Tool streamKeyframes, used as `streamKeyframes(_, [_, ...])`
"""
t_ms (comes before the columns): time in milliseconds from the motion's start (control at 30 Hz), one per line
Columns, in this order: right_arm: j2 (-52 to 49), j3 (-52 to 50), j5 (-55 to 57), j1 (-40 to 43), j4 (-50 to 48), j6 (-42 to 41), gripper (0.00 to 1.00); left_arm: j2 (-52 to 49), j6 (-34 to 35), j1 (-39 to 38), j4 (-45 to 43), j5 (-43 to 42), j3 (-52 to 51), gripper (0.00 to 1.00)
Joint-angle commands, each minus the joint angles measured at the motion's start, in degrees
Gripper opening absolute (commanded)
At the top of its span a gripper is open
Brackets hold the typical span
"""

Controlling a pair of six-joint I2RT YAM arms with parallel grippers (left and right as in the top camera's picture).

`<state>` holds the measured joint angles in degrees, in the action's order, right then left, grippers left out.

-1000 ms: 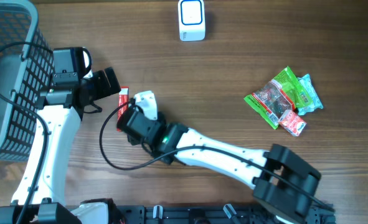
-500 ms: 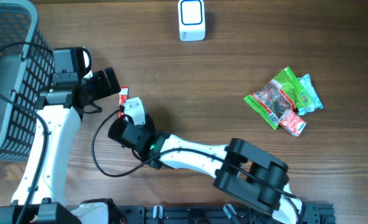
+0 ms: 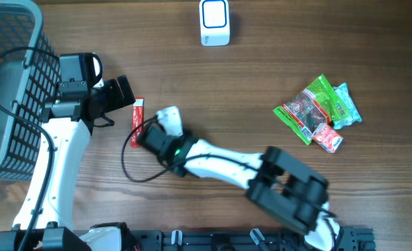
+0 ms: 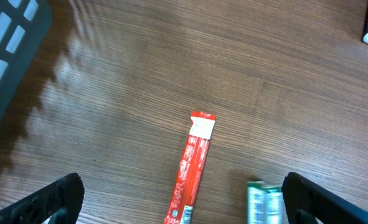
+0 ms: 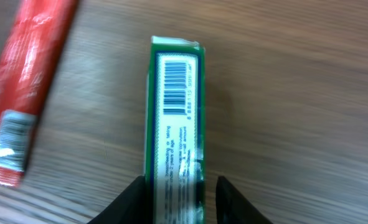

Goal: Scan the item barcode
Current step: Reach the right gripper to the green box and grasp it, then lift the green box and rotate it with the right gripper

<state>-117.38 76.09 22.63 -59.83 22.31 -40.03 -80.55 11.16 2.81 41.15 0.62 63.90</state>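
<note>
On a wooden table point(image 3: 275, 63) with broad open room at its middle, bounded by one grey basket point(image 3: 10, 84) at the left edge and one white scanner point(image 3: 214, 22) at the far edge, the right hand point(image 5: 180, 193) flanked one green barcoded box point(image 5: 174, 93); whether it gripped could not be told. One red stick packet point(image 3: 137, 113) lay just beside the box. The left hand point(image 3: 127, 93) hung wide open, holding nothing. At least three snack packets point(image 3: 317, 111) overlapped at right.
</note>
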Motion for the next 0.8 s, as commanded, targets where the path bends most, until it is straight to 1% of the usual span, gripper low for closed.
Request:
streamKeyframes(0, [6.4, -0.2, 1.2, 4.2, 5.6, 0.9, 0.35, 0.2, -0.9, 0.3, -0.1, 0.5, 0.0, 1.00])
streamKeyframes(100, [6.9, -0.2, -1.6, 7.1, 10.4, 4.0, 0.34, 0.2, -0.9, 0.3, -0.1, 0.5, 0.0, 1.00])
streamKeyframes(133, [6.9, -0.2, -4.7, 8.8, 11.8, 5.3, 0.36, 0.2, -0.9, 0.3, -0.1, 0.5, 0.0, 1.00])
streamKeyframes(167, [6.9, -0.3, -9.7, 10.5, 12.1, 8.5, 0.40, 0.2, -0.9, 0.3, -0.1, 0.5, 0.0, 1.00])
streamKeyframes(267, [6.9, -0.3, -21.0, 13.4, 11.6, 12.7, 0.49, 0.2, -0.9, 0.3, -0.1, 0.5, 0.0, 1.00])
streamKeyframes(333, [6.9, -0.4, -28.7, 14.4, 10.3, 12.8, 0.50, 0.2, -0.9, 0.3, -0.1, 0.5, 0.0, 1.00])
streamKeyframes(400, [6.9, -0.4, -31.8, 13.8, 8.2, 12.4, 0.50, 0.2, -0.9, 0.3, -0.1, 0.5, 0.0, 1.00])
streamKeyframes(433, [6.9, -0.4, -31.2, 12.7, 6.6, 12.5, 0.50, 0.2, -0.9, 0.3, -0.1, 0.5, 0.0, 1.00])
streamKeyframes(500, [6.9, -0.4, -25.8, 9.7, 4.7, 12.5, 0.49, 0.2, -0.9, 0.3, -0.1, 0.5, 0.0, 1.00])
streamKeyframes(533, [6.8, -0.4, -20.4, 7.3, 3.7, 12.9, 0.49, 0.2, -0.9, 0.3, -0.1, 0.5, 0.0, 1.00])
streamKeyframes(667, [5.6, -0.4, -6.7, 2.0, 1.3, 13.0, 0.48, 0.2, -0.9, 0.3, -0.1, 0.5, 0.0, 1.00])
streamKeyframes(733, [4.3, -0.4, -6.2, 1.5, 0.3, 12.7, 0.47, 0.2, -0.9, 0.3, -0.1, 0.5, 0.0, 1.00])
streamKeyframes(767, [3.4, -0.4, -6.4, 1.5, -0.2, 12.4, 0.45, 0.2, -0.9, 0.3, -0.1, 0.5, 0.0, 1.00])
